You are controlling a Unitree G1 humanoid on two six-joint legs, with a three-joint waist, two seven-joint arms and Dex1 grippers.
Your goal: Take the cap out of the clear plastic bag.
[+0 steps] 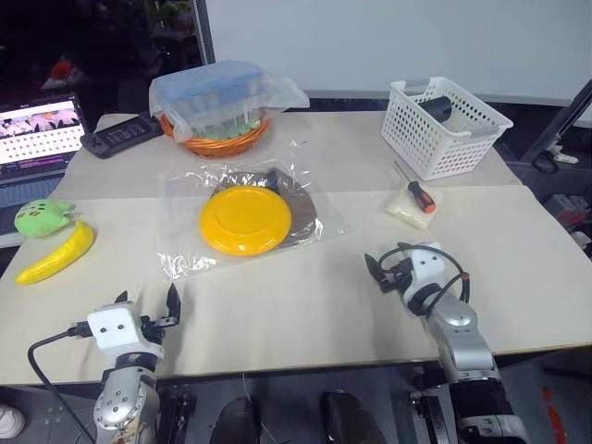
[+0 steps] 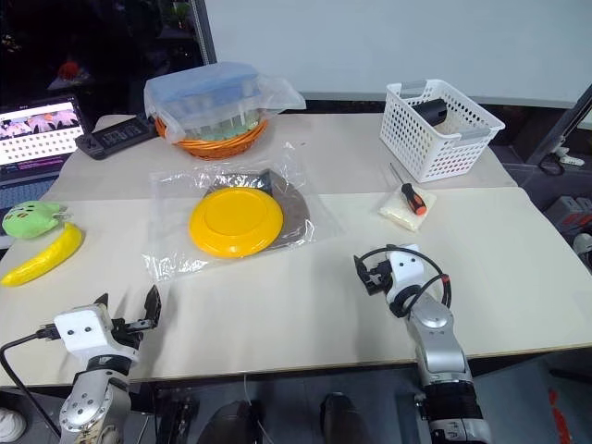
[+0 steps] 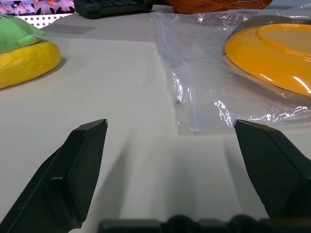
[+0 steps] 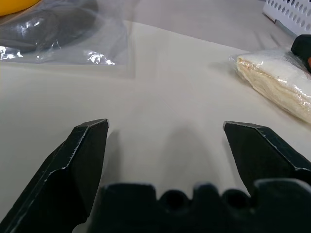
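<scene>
Approach step, nothing grasped: left gripper (image 1: 146, 305) and right gripper (image 1: 377, 268) hovered spread and empty short of the clear plastic bag (image 1: 185, 248), the cap (image 1: 305, 220) inside under a yellow disc (image 1: 245, 219); next move likely needs pinning the bag.

Bright, even overhead light on a pale table (image 1: 305, 305), glare glinting on the clear plastic bag (image 3: 204, 97) (soft shadows, dark background at ten o'clock).

Head pair high over table (image 1: 305, 305) — wrist cameras low, near, forward, sharing the bag (image 3: 204, 73).
</scene>
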